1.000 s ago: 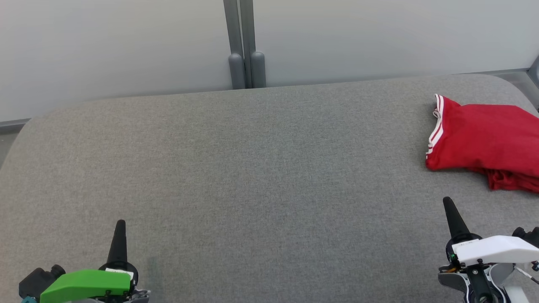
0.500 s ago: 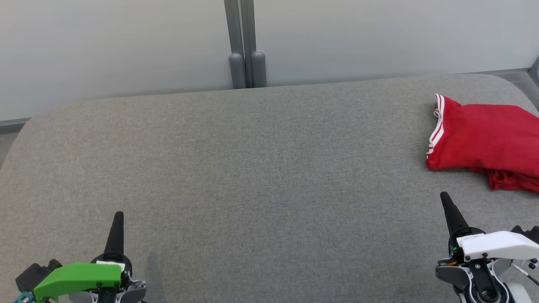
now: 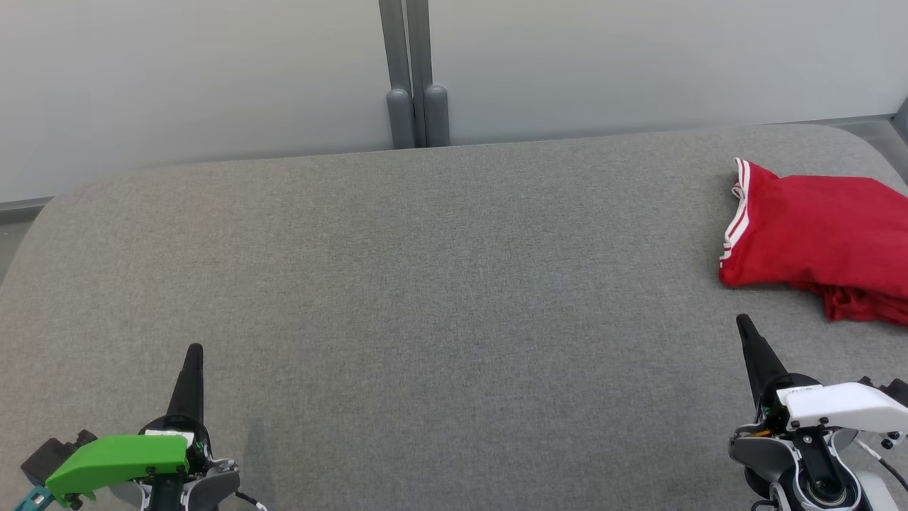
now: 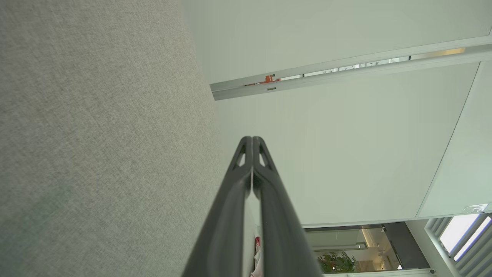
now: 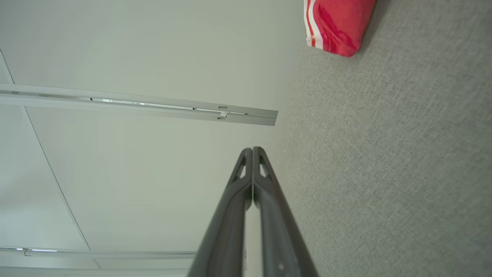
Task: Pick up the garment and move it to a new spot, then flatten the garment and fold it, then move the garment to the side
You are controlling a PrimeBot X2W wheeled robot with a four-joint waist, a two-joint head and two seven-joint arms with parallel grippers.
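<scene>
Red fabric garment with white-striped trim [image 3: 816, 227], folded, lying at the right edge of the grey cloth-covered table [image 3: 425, 284]. Right gripper [image 3: 745, 333] near it and left gripper [image 3: 193, 358] well apart from it, both closed and empty. All steps appear done; nothing evidently left.

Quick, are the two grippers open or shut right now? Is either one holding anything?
Left gripper: closed, holding nothing.
Right gripper: closed, holding nothing; the red garment lies apart from it on the grey surface.
</scene>
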